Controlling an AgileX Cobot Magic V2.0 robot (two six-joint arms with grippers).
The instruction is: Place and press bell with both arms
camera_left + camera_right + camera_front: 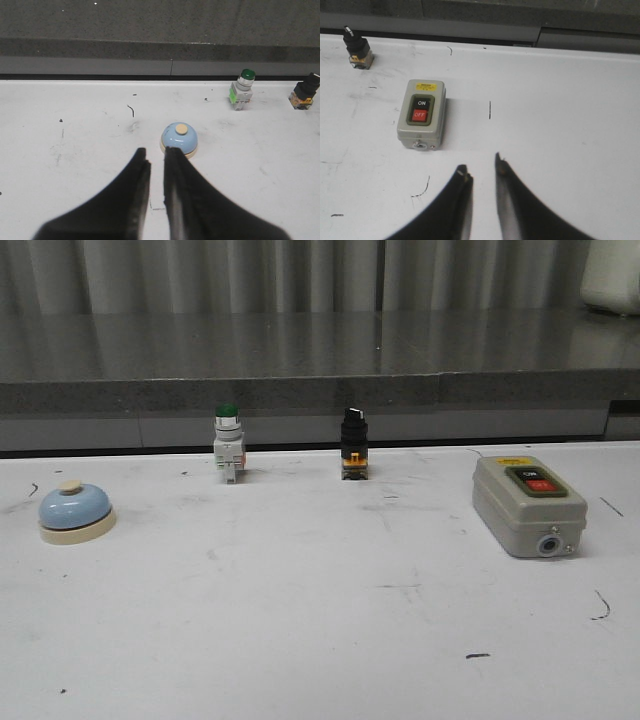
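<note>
A white, scuffed desk (320,640) fills the lower two thirds of the front view, and neither arm shows in it.

Nearest, at the bottom of the left wrist view, the left tool (156,159) hangs above the desk with its two black fingers only a narrow slit apart, holding nothing. At the bottom of the right wrist view, the right tool (482,169) has a slightly wider gap between its fingers, and it is also empty.

Next comes the bell (76,511), a small light-blue dome on a cream base with a cream button on top. It stands upright at the left edge of the front view, a little below the middle. In the left wrist view it sits just beyond the fingertips, slightly right of them.

At middle right of the front view lies a grey switch box (528,505) with a black and a red button.

Farthest, in a row near the desk's back edge, stand a green-capped push button (228,443) left of centre and a black knob switch (353,443) at centre.

The task looks to be at its start, with the bell not yet grasped. The next move probably calls for the left tool to spread wider than the dome, come down around it, and close.
</note>
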